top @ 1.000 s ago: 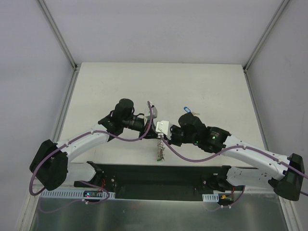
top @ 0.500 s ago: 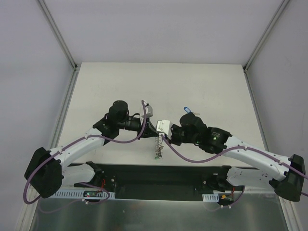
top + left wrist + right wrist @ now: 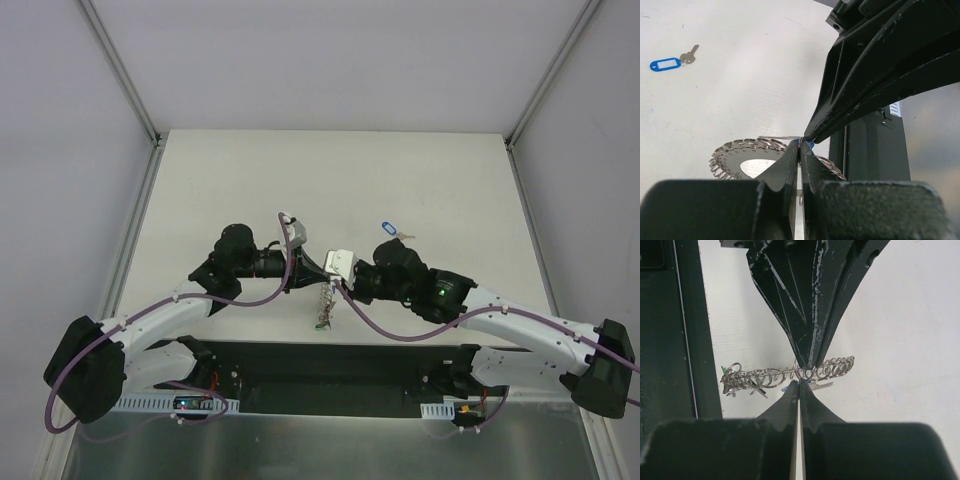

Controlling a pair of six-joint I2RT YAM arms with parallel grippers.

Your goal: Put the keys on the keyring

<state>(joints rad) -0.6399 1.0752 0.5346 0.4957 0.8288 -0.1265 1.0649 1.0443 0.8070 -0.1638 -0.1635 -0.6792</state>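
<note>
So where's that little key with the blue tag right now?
The blue-tagged key lies on the white table, right of centre in the overhead view, just beyond the right arm and away from the keyring.

The keyring is partly hidden behind the left fingers; what they pinch is unclear.
</note>
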